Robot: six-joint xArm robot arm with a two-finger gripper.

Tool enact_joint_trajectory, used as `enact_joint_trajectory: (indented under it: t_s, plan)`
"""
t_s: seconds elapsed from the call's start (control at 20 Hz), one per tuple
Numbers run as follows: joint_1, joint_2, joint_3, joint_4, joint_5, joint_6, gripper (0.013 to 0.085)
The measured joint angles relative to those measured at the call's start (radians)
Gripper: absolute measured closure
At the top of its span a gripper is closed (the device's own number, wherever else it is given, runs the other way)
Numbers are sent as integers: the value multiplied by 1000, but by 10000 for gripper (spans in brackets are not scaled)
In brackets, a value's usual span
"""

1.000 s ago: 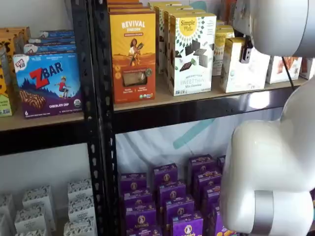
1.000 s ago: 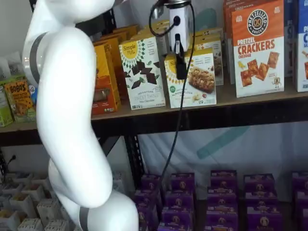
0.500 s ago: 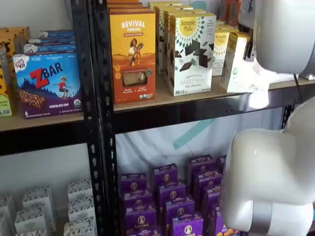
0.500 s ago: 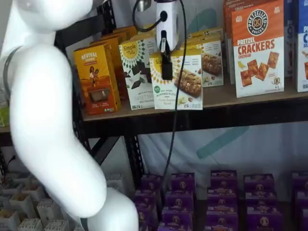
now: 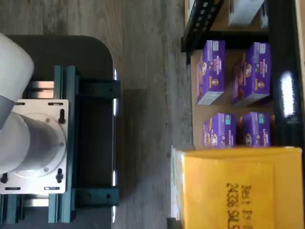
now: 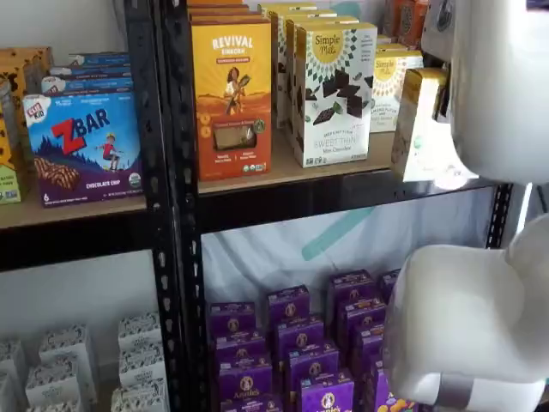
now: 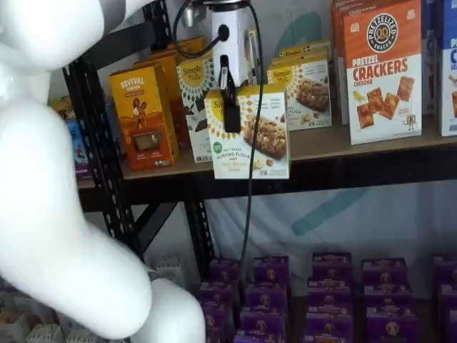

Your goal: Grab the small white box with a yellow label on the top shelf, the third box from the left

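Status: grasp made, extraction largely complete. Gripper (image 7: 230,107) is clamped on the small white box (image 7: 250,132); in a shelf view one black finger lies down the front face of the box, and the box hangs from it clear of the board. Its lower edge sits in front of the black rail of the top shelf (image 7: 357,143), not on the wood. In both shelf views the box (image 6: 422,129) is forward of the row, off the rail's outer edge. The tall chocolate box (image 6: 333,93) and the Revival box (image 6: 232,86) stand undisturbed on the shelf. A matching white carton (image 7: 307,82) stands further back on the board.

Wrist view shows the mustard-yellow side of the box (image 5: 238,188) close under the camera, with purple boxes (image 5: 233,95) on the lower level beyond.

Remaining, by judgement: carry the box fully away from the shelving. Grip appears secure; no tilt beyond slight is evident.
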Motion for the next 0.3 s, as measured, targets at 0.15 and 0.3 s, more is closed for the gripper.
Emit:
enact_joint_trajectory:
  t_s: [0.15,0.3]
  plan:
    - [-4,-32,25,3,5,-1,610]
    - [-9,-48,37,7,10,-5,610]
